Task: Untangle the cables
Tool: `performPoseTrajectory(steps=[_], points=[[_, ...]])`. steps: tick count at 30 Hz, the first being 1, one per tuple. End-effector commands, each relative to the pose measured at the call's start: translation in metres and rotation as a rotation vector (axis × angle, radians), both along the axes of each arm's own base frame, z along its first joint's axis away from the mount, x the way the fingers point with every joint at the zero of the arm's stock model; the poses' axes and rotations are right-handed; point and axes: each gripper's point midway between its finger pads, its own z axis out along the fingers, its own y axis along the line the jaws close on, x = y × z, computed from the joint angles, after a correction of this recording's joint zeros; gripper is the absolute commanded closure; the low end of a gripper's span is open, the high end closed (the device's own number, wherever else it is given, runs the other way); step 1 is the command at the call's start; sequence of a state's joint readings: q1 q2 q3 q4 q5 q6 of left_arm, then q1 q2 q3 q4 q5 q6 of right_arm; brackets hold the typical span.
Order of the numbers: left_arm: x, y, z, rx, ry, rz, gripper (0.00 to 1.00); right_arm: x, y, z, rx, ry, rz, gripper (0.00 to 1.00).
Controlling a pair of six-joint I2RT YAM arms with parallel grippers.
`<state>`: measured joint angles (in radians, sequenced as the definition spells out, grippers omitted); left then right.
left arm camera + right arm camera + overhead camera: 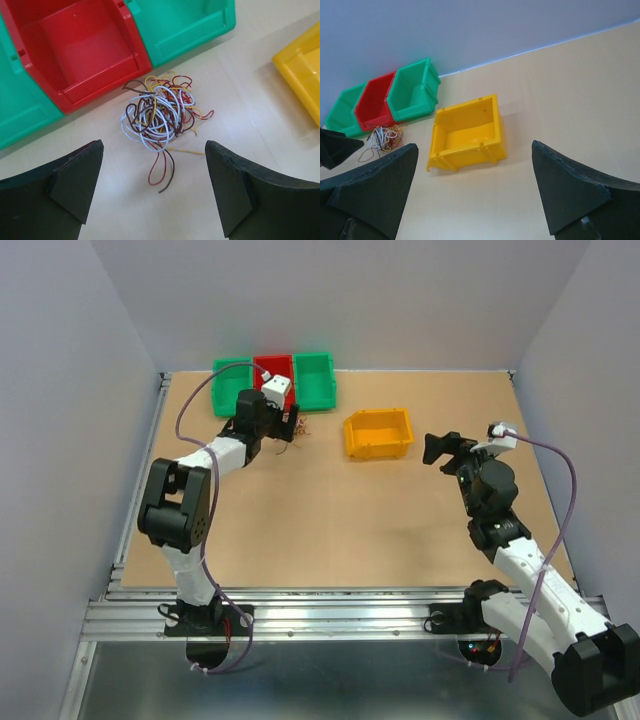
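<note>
Pale lilac walls (pixel 60 390) close in a tan board surface (pixel 330 520) on three sides, and an aluminium rail (pixel 330 608) runs along its near edge. At the far left, three plastic bins stand side by side against the back edge: a green bin (pixel 230 375), a red bin (pixel 272 367) and a second green bin (pixel 314 380). The left arm (pixel 190 500) reaches up toward them. The left end effector (pixel 154 150) hangs just in front of the red bin with its jaws spread wide, grasping nothing. Just beyond those jaws lie the cables (pixel 160 112), one knotted clump of thin white, yellow, red and dark brown wires on the surface. The clump sits just beside the front lips of the red bin and the second green bin, and a few loose loops trail toward the fingers (pixel 75 180) without touching them. To the right a yellow bin (pixel 378 432) sits alone, apart from the clump, with bare board between them. A broad stretch of bare board lies between the bins and the rail. Farther right, the right end effector (pixel 475 150) is held near the yellow bin, jaws fully released and empty, well apart from the cables.
</note>
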<state>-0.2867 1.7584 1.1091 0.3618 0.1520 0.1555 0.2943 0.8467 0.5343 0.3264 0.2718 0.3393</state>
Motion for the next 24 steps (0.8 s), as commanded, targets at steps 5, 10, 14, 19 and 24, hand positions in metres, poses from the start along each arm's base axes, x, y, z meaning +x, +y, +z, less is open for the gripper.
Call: performPoseTrajectory(steps=[5, 10, 14, 19, 24], points=[[0.035, -0.012, -0.026, 0.064, 0.109, 0.022, 0.23, -0.009, -0.005, 0.013, -0.003, -0.077, -0.004, 0.0], [0.034, -0.012, -0.029, 0.065, 0.123, 0.02, 0.51, -0.007, 0.0, 0.011, -0.005, -0.066, 0.018, 0.0], [0.027, -0.017, -0.032, 0.06, 0.148, -0.017, 1.0, -0.005, 0.008, 0.008, -0.013, -0.055, 0.056, 0.0], [-0.006, -0.029, 0.017, 0.003, 0.056, -0.144, 1.0, -0.011, 0.068, 0.0, -0.112, -0.03, 0.412, 0.12], [-0.061, -0.049, 0.05, -0.024, -0.004, -0.3, 1.0, -0.015, 0.114, -0.01, -0.114, -0.016, 0.678, 0.14]])
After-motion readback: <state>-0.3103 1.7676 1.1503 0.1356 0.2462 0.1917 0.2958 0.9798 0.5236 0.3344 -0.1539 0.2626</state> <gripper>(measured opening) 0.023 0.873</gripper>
